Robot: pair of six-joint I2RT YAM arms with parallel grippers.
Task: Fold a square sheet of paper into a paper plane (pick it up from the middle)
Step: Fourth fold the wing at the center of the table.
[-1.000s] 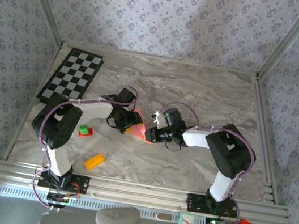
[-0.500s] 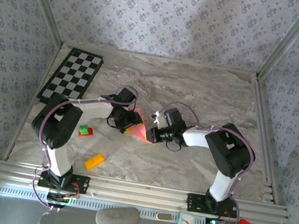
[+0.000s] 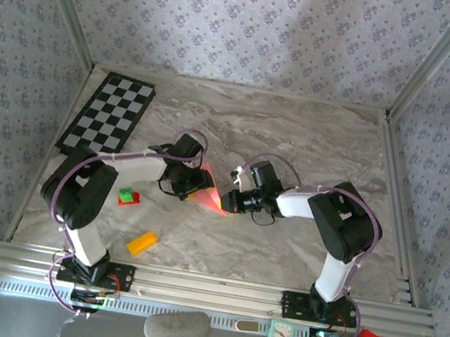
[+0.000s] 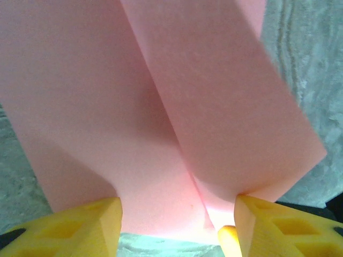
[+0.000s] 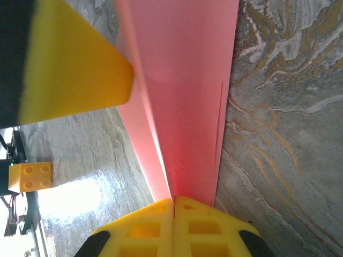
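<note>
1 overhead, 2 close-ups on paper (image 4: 161, 134)

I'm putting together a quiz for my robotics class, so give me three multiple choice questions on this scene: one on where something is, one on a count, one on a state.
1. Where on the table does the checkerboard lie?
A far left corner
B near right corner
C dead centre
2. How many small blocks lie on the table?
A none
B two
C five
3. The right gripper is:
A wide open
B shut on the pink paper
C shut on a block
Answers: 1 A, it lies by the far left walls. 2 B, a red-and-green block and an orange block. 3 B, its fingertips meet with the paper pinched between them.
</note>
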